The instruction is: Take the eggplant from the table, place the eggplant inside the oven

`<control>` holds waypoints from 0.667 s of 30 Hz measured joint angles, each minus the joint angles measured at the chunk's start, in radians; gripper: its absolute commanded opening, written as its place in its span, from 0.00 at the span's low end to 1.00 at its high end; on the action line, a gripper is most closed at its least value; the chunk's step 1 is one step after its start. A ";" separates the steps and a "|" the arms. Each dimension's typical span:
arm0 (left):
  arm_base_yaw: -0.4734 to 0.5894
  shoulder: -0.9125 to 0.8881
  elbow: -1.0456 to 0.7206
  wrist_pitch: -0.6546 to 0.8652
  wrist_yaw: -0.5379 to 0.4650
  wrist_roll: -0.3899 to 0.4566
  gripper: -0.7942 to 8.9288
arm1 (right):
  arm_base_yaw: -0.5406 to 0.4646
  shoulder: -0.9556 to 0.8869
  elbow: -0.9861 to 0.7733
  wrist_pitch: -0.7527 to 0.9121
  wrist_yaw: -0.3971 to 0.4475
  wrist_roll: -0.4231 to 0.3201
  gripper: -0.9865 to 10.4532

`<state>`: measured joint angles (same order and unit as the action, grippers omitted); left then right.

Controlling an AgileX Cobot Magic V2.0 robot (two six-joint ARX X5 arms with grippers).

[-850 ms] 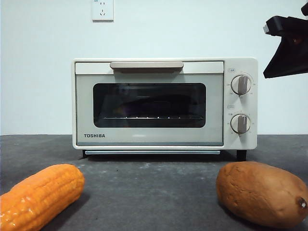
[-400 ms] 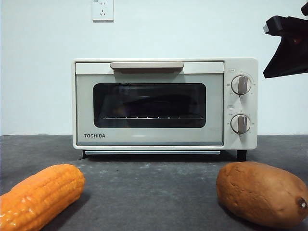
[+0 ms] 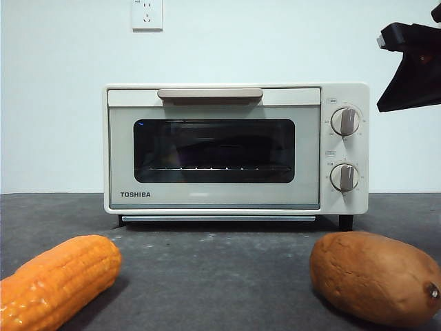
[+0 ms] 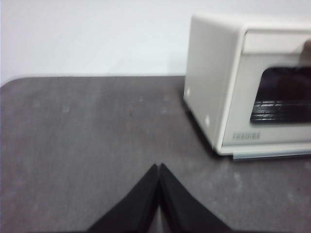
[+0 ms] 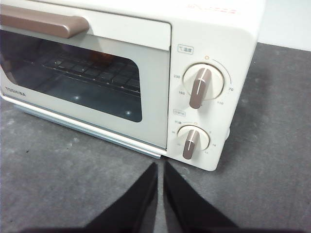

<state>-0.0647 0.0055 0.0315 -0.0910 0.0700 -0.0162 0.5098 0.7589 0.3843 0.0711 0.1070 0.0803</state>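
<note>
**Oven door shut, left arm moving, right arm waiting**

The oven [image 3: 234, 148] sits on the surface [image 3: 220, 255] with its door closed. Through the dark glass a long dark shape seems to lie on the wire rack [image 3: 213, 167]. It may be the eggplant [image 3: 207, 148], but the glass is too dark to be sure. No eggplant shows anywhere on the surface.

The corn [image 3: 55, 279] lies in front on one side and the sweet potato [image 3: 375, 276] on the other. Both are outside the oven and well apart from each other.

The left gripper [image 4: 159, 167] hangs over bare surface off to the side of the oven, jaws pressed together and holding nothing. The right gripper [image 5: 160, 167] hangs in front of the oven near the two knobs [image 5: 199, 87], jaws nearly together with only a thin gap, also holding nothing. In the front view only one black arm tip shows, in a top corner.

What could go wrong: if the right gripper drops forward it could bump a knob and turn it. If the dark shape is not the eggplant, the job is not done, and an arm might grab the corn or sweet potato by mistake.
</note>
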 measured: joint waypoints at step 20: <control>0.017 -0.001 -0.001 -0.057 -0.001 0.000 0.09 | 0.000 0.000 0.000 0.000 0.000 0.000 0.09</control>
<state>-0.0479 0.0044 0.0307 -0.1482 0.0692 -0.0158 0.5098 0.7589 0.3843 0.0715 0.1070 0.0803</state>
